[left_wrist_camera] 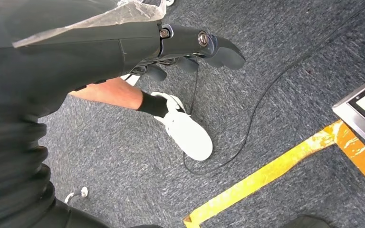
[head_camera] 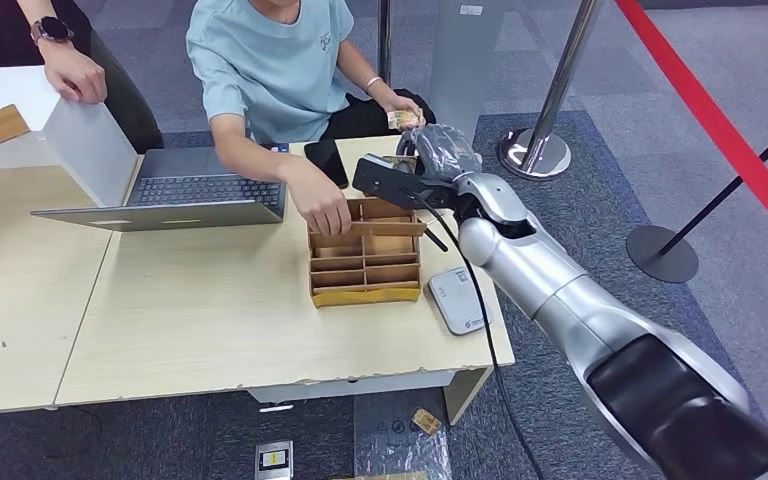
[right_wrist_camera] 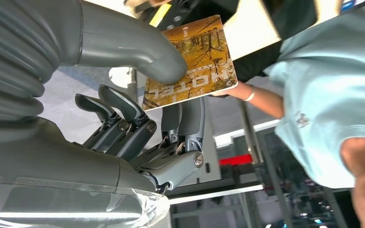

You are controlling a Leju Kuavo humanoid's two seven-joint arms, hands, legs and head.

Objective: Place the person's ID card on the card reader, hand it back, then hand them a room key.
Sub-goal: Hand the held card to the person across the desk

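My right hand (head_camera: 438,150) reaches over the table's far right corner toward the seated person in a light blue shirt (head_camera: 270,60). In the right wrist view its thumb (right_wrist_camera: 123,42) and fingers pinch an orange room key card (right_wrist_camera: 190,61) printed HOTEL. The person's hand (head_camera: 400,103) is apart from the card. Their other hand (head_camera: 325,210) reaches into the cardboard card organizer (head_camera: 365,255). The grey card reader (head_camera: 457,300) lies near the table's right edge with nothing on it. My left hand (left_wrist_camera: 180,47) hangs over the carpet, fingers loosely apart, holding nothing.
A laptop (head_camera: 195,195) and a black phone (head_camera: 326,160) lie on the table, beside a white box (head_camera: 80,130). A second person's arm (head_camera: 70,70) rests at the far left. Stanchions (head_camera: 540,150) with red rope stand at the right. A person's shoe (left_wrist_camera: 187,133) and a cable lie on the floor.
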